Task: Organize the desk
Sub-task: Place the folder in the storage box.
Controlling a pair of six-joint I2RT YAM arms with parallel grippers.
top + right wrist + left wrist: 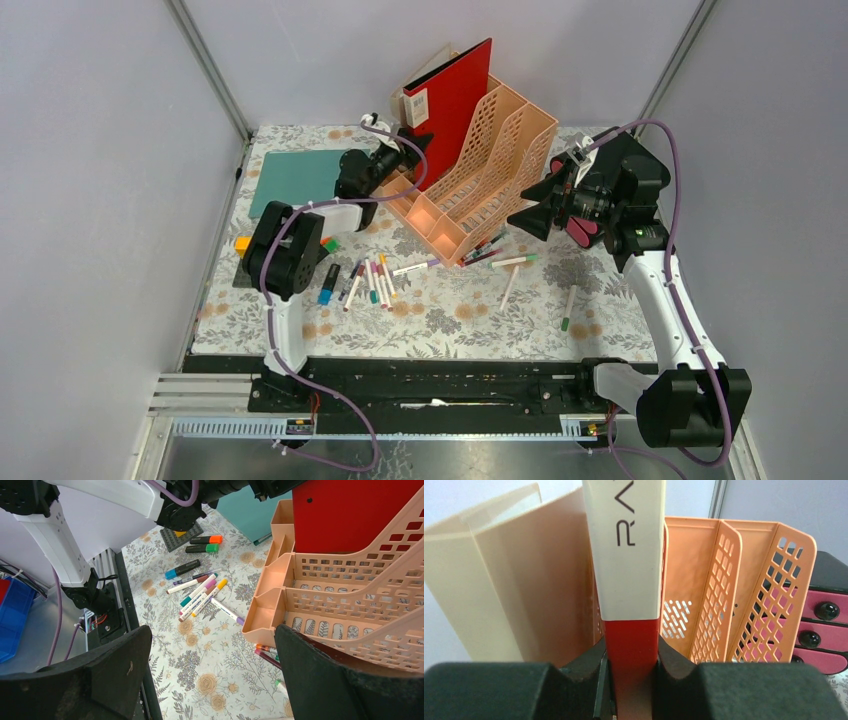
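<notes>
The desk [480, 325] spans between grey walls [100, 150], with a rack [480, 175] at its back centre. A red folder [452, 95] stands upright at the rack's left, clamped by the left end effector [631, 666]. The right end effector [212, 675] gapes empty beside the rack. Markers [370, 283] lie scattered in front.

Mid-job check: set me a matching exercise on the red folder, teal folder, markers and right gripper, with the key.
1 red folder
2 teal folder
3 markers
4 right gripper

A jaws wide open
B flat on the desk, far left
C clamped in the left gripper
D scattered loose near the file rack

Pairs: 1-C, 2-B, 3-D, 4-A
</notes>
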